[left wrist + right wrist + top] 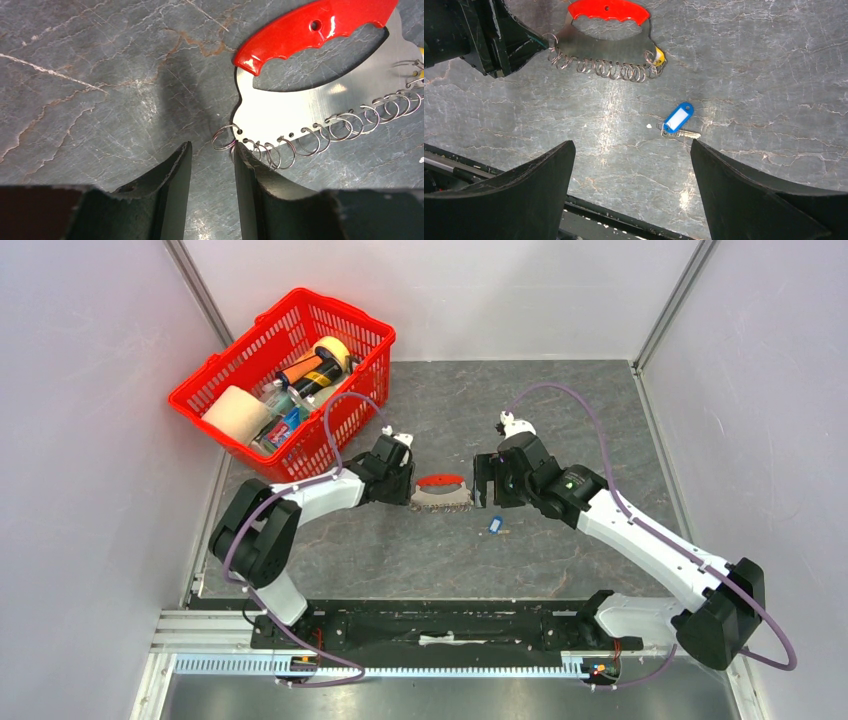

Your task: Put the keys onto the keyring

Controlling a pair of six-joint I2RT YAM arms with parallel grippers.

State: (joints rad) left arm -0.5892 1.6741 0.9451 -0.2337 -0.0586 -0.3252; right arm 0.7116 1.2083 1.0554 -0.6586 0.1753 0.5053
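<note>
Seeing the key [678,119] lying flat on the table [560,410], its blue tag slanting from near-left up to far-right and the short silvery blade sticking out rightward from the small ring at the tag's near end. Placing it near the table's middle, just to the near right of the keyring [441,490], apart from it and touching neither gripper.

Finding the keyring lying flat too, its long axis running left to right, red handle along the far edge, fringe of wire rings facing the arm bases. Spotting a yellow bit [659,56] among the rings at its right end.

Seeing the left gripper [212,150] sitting at the keyring's left end, jaws parted by a narrow gap with the leftmost rings showing between them at the tips. Its right fingertip is crowding the first rings, though whether touching is hard to tell.

Seeing the right gripper [631,145] standing spread wide and holding nothing, just off the keyring's right end. In its wrist view the key is showing between the two fingers, nearer the right one.

Noting a red basket [236,342] of odds and ends sitting far left, well apart.
</note>
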